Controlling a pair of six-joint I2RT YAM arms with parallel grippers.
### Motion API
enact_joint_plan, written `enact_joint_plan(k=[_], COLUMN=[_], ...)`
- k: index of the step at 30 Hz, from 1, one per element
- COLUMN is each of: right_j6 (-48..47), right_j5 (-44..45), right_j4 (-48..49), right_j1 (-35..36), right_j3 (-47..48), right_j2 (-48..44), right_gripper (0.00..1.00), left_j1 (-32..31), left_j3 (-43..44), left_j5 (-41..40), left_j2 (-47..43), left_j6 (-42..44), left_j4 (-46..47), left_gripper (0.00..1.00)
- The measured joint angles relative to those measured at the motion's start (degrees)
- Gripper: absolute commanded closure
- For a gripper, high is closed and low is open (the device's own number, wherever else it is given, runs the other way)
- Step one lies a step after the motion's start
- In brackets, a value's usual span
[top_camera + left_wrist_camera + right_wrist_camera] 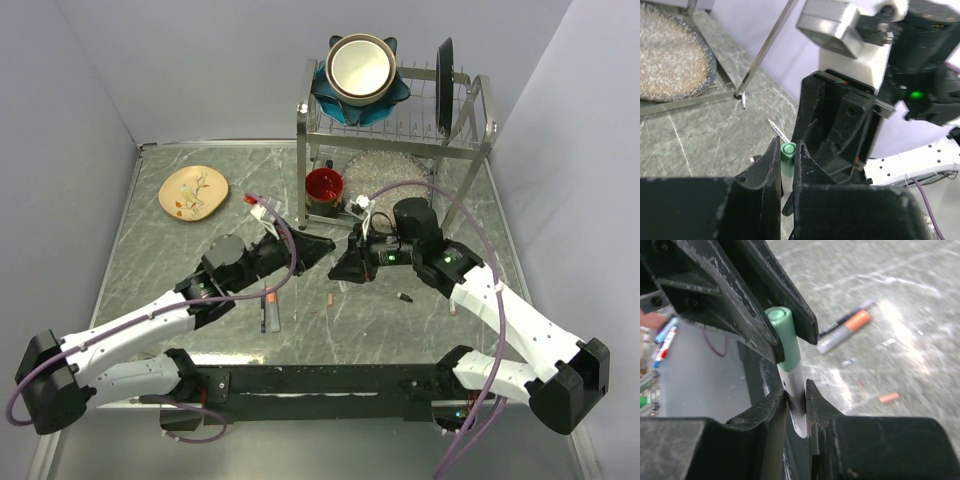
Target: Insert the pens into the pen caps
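Above the middle of the table my two grippers meet tip to tip. In the left wrist view, my left gripper is shut on a teal-green pen cap. My right gripper is shut on a white pen, whose upper end sits in that green cap. In the top view the left gripper and the right gripper partly hide this pen. A grey pen with an orange cap lies on the table. A loose orange cap and a small black cap lie apart from it.
A metal dish rack stands at the back with bowls and a dark plate on top. Under it are a red cup and a speckled plate. A beige plate lies back left. Another thin pen lies near the rack's foot.
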Motion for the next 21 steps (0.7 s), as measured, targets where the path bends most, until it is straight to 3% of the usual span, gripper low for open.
enact_joint_plan(k=[9,11,15,18,19,21], right_j6=[-4.7,-5.2,-5.6,-6.0,-6.1,-6.3], right_j5=[9.4,10.4,11.6,13.6,14.0,14.8], right_j4=[-7.9,-8.3,-6.4,-0.7,1.4,7.7], right_j1=[1.2,1.4,2.3,3.8,4.2,4.8], right_j3=[5.1,5.2,5.1,4.4,4.1,3.0], right_j2=[0.9,0.9,0.6,-0.4,-0.9,-2.3], right_gripper=[1.00,1.00,1.00,1.00,1.00,1.00], left_j1=[-0.3,-0.3,0.5,2.5,3.0,3.7], left_j3=[6.9,9.3,15.0,20.8,22.6,26.4], left_j5=[-1.3,-1.2,-0.3,2.6,3.5,5.2], left_j2=[4.9,5.5,6.1,6.1,6.1,6.1], left_j6=[0.0,0.2,1.1,1.6,1.7,2.1], left_j4=[-6.3,-9.3,-17.0,-23.9,-25.7,-31.0], left_gripper=[0.99,0.88,0.80,0.69,0.60,0.56])
